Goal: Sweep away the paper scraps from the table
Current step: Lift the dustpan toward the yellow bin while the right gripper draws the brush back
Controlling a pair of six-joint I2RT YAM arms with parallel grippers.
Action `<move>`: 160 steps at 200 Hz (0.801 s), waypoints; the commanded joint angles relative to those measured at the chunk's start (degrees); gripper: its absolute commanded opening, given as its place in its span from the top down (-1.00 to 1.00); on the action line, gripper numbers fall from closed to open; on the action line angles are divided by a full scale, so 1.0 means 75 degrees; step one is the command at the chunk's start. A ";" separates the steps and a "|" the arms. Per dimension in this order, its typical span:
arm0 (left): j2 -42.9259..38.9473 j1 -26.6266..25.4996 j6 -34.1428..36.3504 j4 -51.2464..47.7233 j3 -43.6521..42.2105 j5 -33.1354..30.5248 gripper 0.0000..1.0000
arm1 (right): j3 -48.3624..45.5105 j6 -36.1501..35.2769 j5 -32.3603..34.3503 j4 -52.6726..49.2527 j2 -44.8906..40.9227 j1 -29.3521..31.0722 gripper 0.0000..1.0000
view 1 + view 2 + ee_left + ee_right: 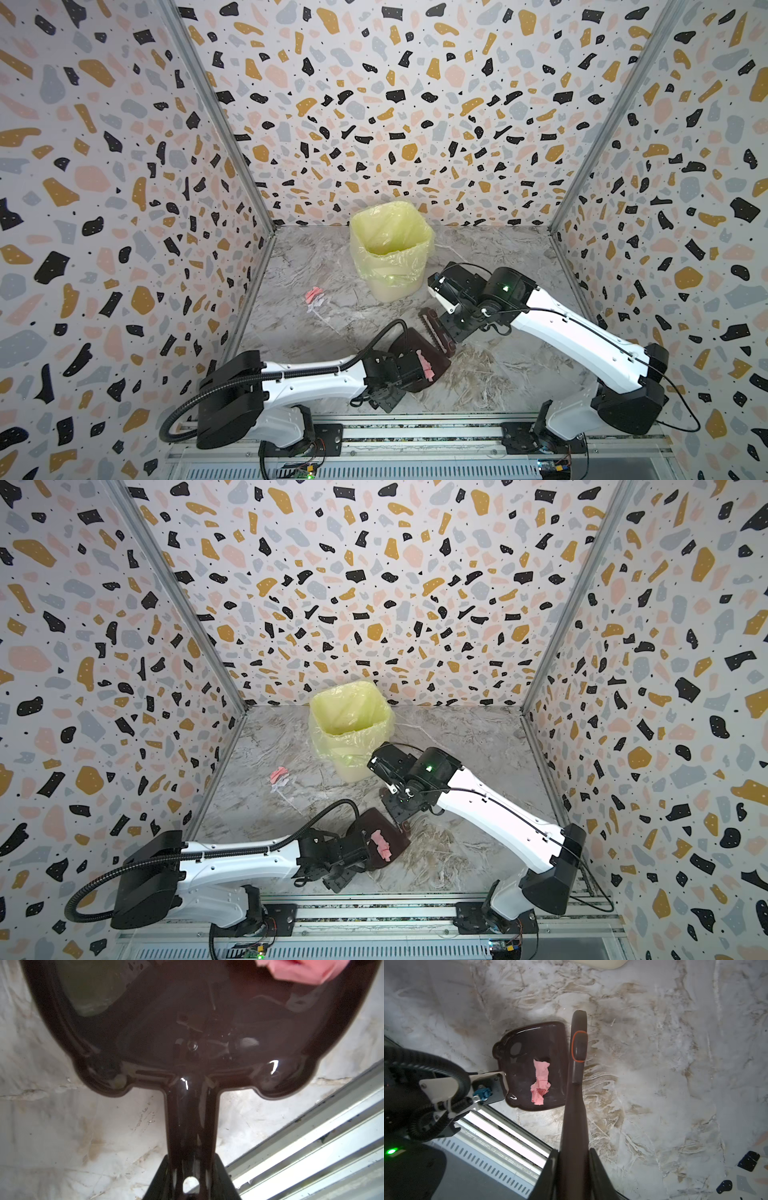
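**Both sets of jaws clamped: pan on one side, brush on the other**

Jaws first. The left gripper is closed on the thin handle of the dark brown dustpan, and the right gripper is pinched hard around the handle of the matching brush. Neither one is empty!

In both top views the pan sits low and just right of centre, with the brush head lined up along its open lip. I can't tell from here whether they touch. There's a catch in the pan: a crumpled pink scrap lies on its floor, plain to see in the right wrist view and in a top view.

Out on the table, more paper scraps lie in a little cluster of pink and white. They are left of centre in the frame, well apart from the pan.

At the back, in the middle, stands the bin with its yellow liner folded over the rim, mouth open.
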 commanded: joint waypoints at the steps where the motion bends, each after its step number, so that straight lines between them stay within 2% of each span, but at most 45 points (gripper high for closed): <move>1: -0.0262 -0.0018 0.0145 0.0014 0.0300 -0.0201 1.00 | 0.0056 0.0107 0.0331 -0.0206 -0.0472 -0.0199 1.00; 37: -0.0785 -0.0018 0.0172 -0.0333 0.0762 -0.0510 1.00 | -0.0004 0.0031 0.0340 -0.0082 -0.1093 -0.0968 1.00; 57: -0.1011 -0.0018 0.0157 -0.0782 0.1106 -0.0682 1.00 | -0.0142 -0.0148 0.0105 0.0108 -0.1577 -0.1698 1.00; 96: -0.1407 -0.0020 -0.0089 -0.2103 0.2119 -0.1016 1.00 | -0.0725 -0.0619 -0.0767 0.0516 -0.2431 -0.3353 1.00; 160: -0.1464 0.0142 -0.0290 -0.3929 0.4447 -0.1806 1.00 | -0.2185 -0.0880 -0.2531 0.1498 -0.3337 -0.4857 1.00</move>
